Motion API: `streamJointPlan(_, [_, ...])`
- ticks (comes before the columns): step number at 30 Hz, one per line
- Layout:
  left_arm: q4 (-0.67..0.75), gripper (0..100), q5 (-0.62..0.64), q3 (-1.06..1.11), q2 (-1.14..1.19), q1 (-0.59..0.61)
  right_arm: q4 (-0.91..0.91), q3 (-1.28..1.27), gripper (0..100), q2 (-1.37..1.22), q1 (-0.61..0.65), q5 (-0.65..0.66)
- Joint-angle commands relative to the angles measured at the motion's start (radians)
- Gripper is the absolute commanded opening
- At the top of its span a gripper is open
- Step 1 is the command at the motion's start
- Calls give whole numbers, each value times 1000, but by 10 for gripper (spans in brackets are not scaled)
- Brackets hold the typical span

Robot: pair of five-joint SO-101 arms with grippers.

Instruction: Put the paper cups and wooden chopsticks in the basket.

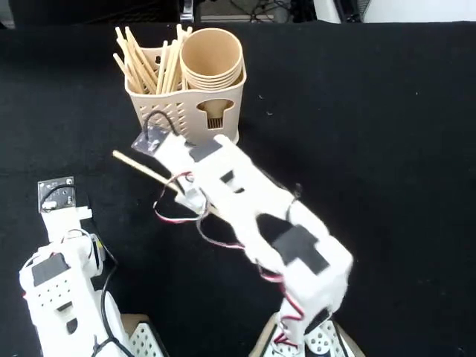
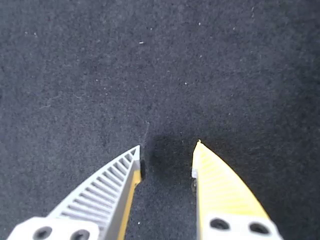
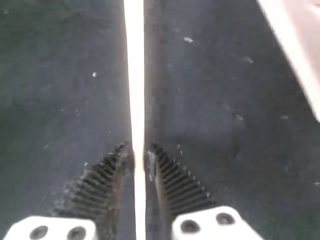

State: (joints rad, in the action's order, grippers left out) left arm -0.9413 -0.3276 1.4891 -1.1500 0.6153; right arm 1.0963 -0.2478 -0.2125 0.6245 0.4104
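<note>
one pale wooden chopstick [image 1: 141, 168], pinched in the right gripper [image 3: 137, 150], is left outside the beige plastic basket [image 1: 186, 113] of tan paper cups [image 1: 212, 58] and chopsticks [image 1: 149, 63]; left gripper [image 2: 167, 150] gapes empty.

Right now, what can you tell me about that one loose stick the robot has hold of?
The wooden chopstick is a thin, straight, pale stick of bare wood. The right arm's jaws are shut on it partway along. It slants low over the black table in front of the basket, not in it; whether it touches the table is unclear.
</note>
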Motion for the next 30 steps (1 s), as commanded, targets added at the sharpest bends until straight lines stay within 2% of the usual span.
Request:
streamJointPlan(1, [17,177,5,-4,-12,5,-28,-58,12,205,11,3])
streamJointPlan(13, [17,177,5,-4,-12,5,-29,-110,12,398,-52,8])
streamJointPlan(22, [17,177,5,-4,-12,4,178,84,12,628,6,3])
streamJointPlan(27, [17,177,5,-4,-12,-18,137,255,12,625,6,-11])
streamJointPlan(30, [17,177,5,-4,-12,-18,32,326,12,579,3,-97])
